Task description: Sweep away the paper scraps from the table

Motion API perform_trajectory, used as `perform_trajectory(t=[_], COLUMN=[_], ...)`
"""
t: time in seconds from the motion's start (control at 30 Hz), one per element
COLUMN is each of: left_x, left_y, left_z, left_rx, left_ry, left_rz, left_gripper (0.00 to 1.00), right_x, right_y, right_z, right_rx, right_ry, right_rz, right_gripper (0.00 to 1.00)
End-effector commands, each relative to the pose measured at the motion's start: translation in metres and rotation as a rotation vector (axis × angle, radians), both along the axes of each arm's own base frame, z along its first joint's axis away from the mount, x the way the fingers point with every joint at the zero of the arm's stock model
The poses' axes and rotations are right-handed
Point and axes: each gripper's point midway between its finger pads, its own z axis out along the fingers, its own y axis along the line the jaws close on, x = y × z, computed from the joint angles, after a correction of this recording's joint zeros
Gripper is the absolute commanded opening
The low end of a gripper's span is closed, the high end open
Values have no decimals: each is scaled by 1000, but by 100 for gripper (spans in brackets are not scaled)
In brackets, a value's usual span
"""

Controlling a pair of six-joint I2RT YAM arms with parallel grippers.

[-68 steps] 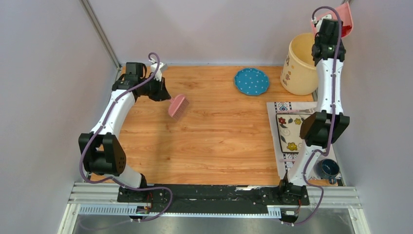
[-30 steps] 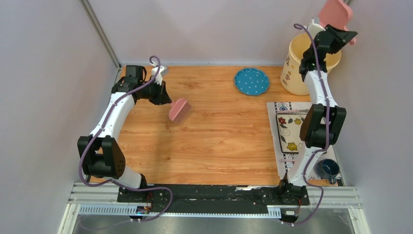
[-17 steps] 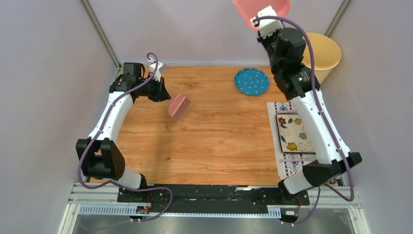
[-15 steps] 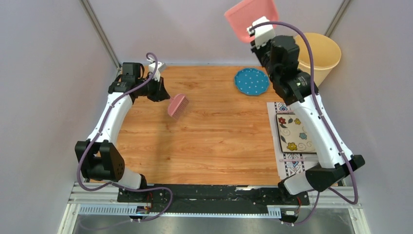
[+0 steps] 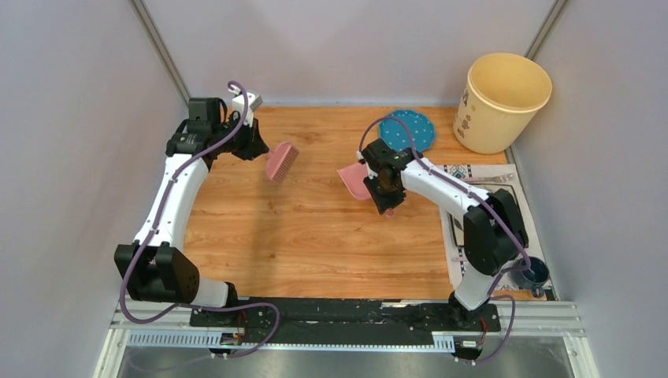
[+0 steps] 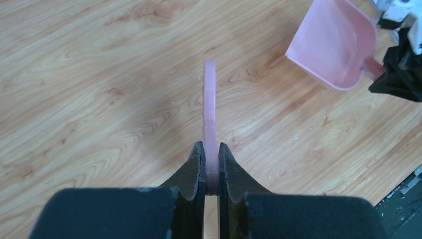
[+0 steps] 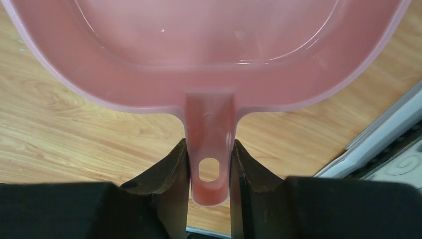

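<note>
left hand (image 6: 210,152) pinches the brush (image 6: 209,99), right hand (image 7: 209,152) grips the dustpan (image 7: 209,45); either could twist loose if shoved hard into the surface (image 5: 315,236)

The table (image 5: 315,236) is orange-brown wood grain, dustpan (image 6: 333,47) and brush (image 5: 281,161) pink, the plate (image 5: 413,126) teal (white-dotted), bin (image 5: 504,98) cream.

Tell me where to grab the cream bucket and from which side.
Grip the bucket by its rim, coming down from above on the side facing the table. It stands upright and open, looks too wide to span, and the walls sit close behind and to its right.
</note>
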Motion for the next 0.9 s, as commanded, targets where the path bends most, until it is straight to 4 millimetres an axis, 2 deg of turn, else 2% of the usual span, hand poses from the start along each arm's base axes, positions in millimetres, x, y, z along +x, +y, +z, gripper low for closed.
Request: perform_trajectory(t=[0.0, 0.3, 0.37, 0.47, 0.5, 0.53, 0.57, 0.6, 0.7, 0.73, 0.8, 0.83, 0.87], left_x=[0, -2, -1, 0, 0, 1, 0, 1, 3, 4, 8, 12, 11], left_y=[2, 2, 1, 0, -1, -1, -2, -2, -6, -7, -14, -18, -28], left_z=[24, 20, 19, 18, 18, 18, 19, 20, 20, 18, 18, 24, 22], left_rx=[-18, -9, -11, -19, -23, -22, -24, -27, -45, -46, -18, 5, 58], left_ry=[-59, -51, -47, -41, -41, -40, -41, -43, -32, -22, -27, -48, -61], left_rz=[17, 5, 4, -1, -4, -4, -7, -7, -14, -16, -28, -36, -64], left_gripper=[0, 0, 0, 0, 0, 0, 0, 0, 0, 0, 0, 0, 0], right_x=[-5, -8, -5, -3, -4, -4, -2, -3, 1, 2, 4, 5, 7], right_y=[13, 24, 27, 31, 31, 31, 32, 30, 29, 28, 26, 24, 23], right_z=[-19, -66, -68, -67, -66, -60, -54, -51, -21, -5, 16, 34, 45], right_rx=[71, 52, 54, 63, 62, 71, 77, 71, 97, 115, 127, 151, 165], right_ry=[60, 169, 173, 180, 179, 171, 158, 156, 91, 55, 11, -32, -58], right_rz=[-92, -76, -75, -71, -69, -69, -64, -65, -61, -57, -46, -42, -37], right_gripper=[0, 1, 3, 13, 32, 67, 81, 88, 90, 90, 91, 91, 91])
